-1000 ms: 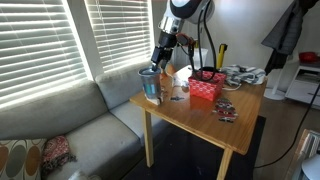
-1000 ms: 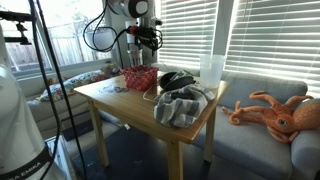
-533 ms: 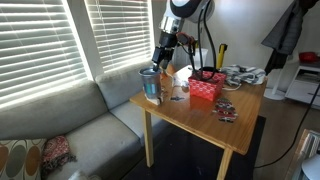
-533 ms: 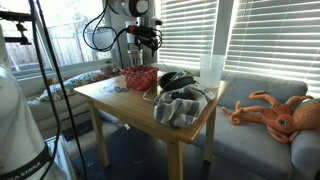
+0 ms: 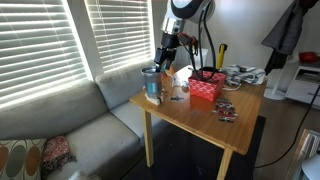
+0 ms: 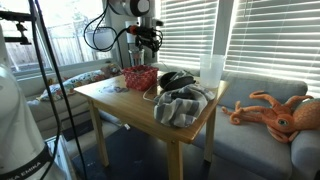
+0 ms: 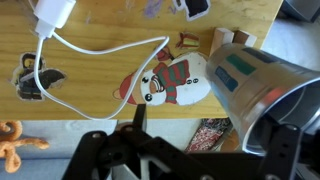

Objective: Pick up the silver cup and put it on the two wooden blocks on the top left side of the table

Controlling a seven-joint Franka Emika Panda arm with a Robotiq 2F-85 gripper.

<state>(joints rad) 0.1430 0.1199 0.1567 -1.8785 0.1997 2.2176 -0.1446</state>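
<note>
The silver cup (image 5: 150, 84) stands upright near the table's corner by the window. In the wrist view it fills the right side (image 7: 262, 88), with a striped label on its wall. My gripper (image 5: 166, 52) is at the cup's rim, jaws open and empty (image 7: 213, 138); the right finger is inside the cup's mouth. It also shows in an exterior view (image 6: 146, 38). The wooden blocks (image 7: 226, 42) lie on the table (image 5: 200, 116) just past the cup; they are small and partly hidden by it.
A red basket (image 5: 205, 88) (image 6: 140, 77) stands mid-table. A snowman card (image 7: 170, 80), a white cable (image 7: 100, 48) and a charger lie on the wood. A white cup-shaped container (image 6: 212, 68), a grey cloth (image 6: 180, 106) and a black object (image 6: 176, 78) sit at one end. A sofa borders the table.
My gripper has shifted slightly sideways at the cup's rim. The cup has shifted slightly with it; the other things have not moved.
</note>
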